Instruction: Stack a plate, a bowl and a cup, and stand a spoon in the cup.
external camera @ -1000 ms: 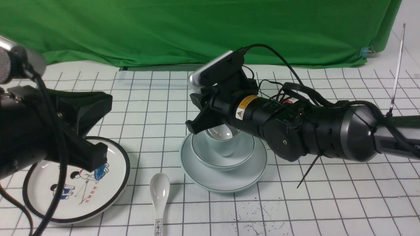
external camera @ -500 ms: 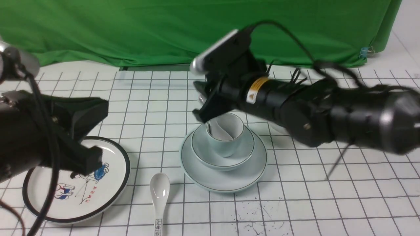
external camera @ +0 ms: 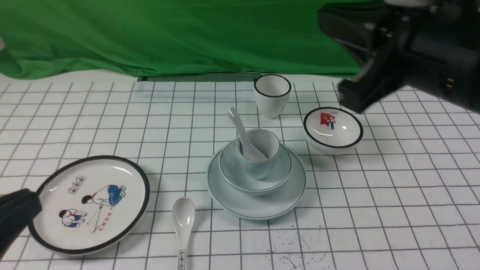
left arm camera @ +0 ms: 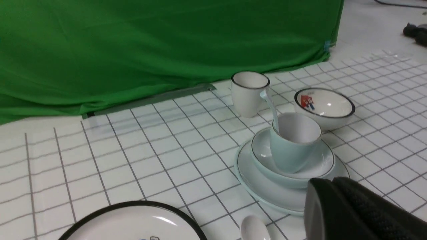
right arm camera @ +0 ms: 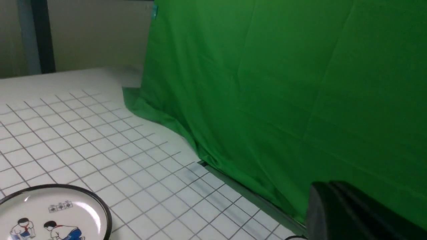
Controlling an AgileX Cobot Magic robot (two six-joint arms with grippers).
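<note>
— Both pincers shut?
— Both. Up at far right, the black right gripper hangs closed on nothing. Low at near left, the black left gripper is closed too, by the black-rimmed cartoon plate.
— And the stack?
— Mid-table on the gridded white cloth: pale blue round plate, plain pale blue bowl on it, short pale blue cup inside, glossy white ceramic spoon leaning in the cup, handle tilted up leftward.

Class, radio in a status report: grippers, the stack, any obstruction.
Left gripper, right gripper shut, empty. Spoon leaning in cup, on bowl, on plate. Nothing in the way.
</note>
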